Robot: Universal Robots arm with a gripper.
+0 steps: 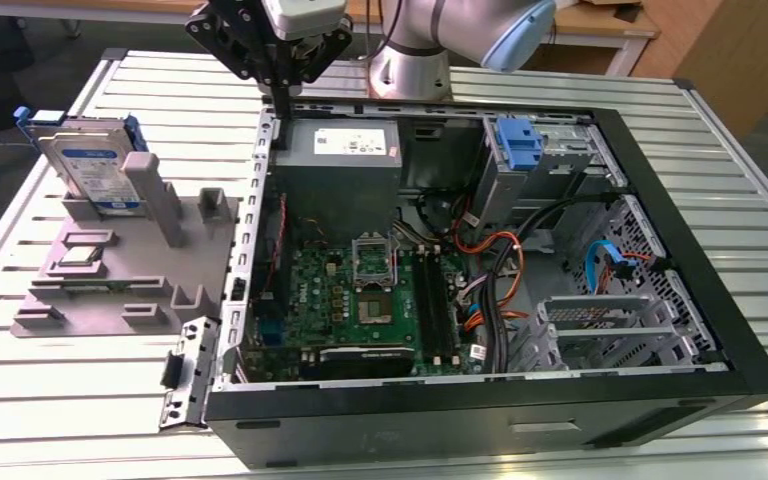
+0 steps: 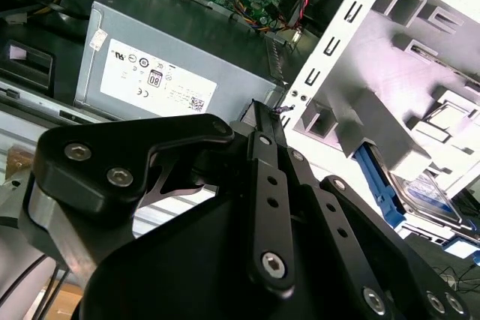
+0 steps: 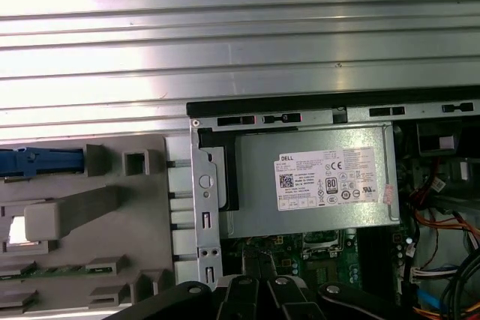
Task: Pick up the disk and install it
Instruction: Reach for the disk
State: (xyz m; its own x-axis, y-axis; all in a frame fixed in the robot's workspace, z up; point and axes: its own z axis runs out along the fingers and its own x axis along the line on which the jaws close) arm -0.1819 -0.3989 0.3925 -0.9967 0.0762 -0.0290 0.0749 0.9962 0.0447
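Note:
The disk [image 1: 95, 167] is a silver-grey drive with a white-and-blue label and a blue carrier frame. It stands on edge in the grey fixture [image 1: 131, 275] at the exterior view's left, outside the open computer case [image 1: 491, 400]. Part of the disk [image 2: 424, 194] shows in the second wrist view, and its blue frame [image 3: 39, 162] in the first wrist view. My gripper [image 1: 277, 135] hangs over the case's back left corner, to the right of the disk and apart from it. Its black fingers [image 2: 260, 121] stand shut with nothing between them, above the case's metal edge [image 3: 204, 207].
Inside the case lie a grey power-supply box [image 1: 340, 150] with a white sticker, a green motherboard [image 1: 364, 290], orange and blue cables [image 1: 498, 275], a blue plastic bracket [image 1: 519, 146] and a metal drive cage [image 1: 611, 330]. The case rests on a slatted metal table [image 1: 77, 400].

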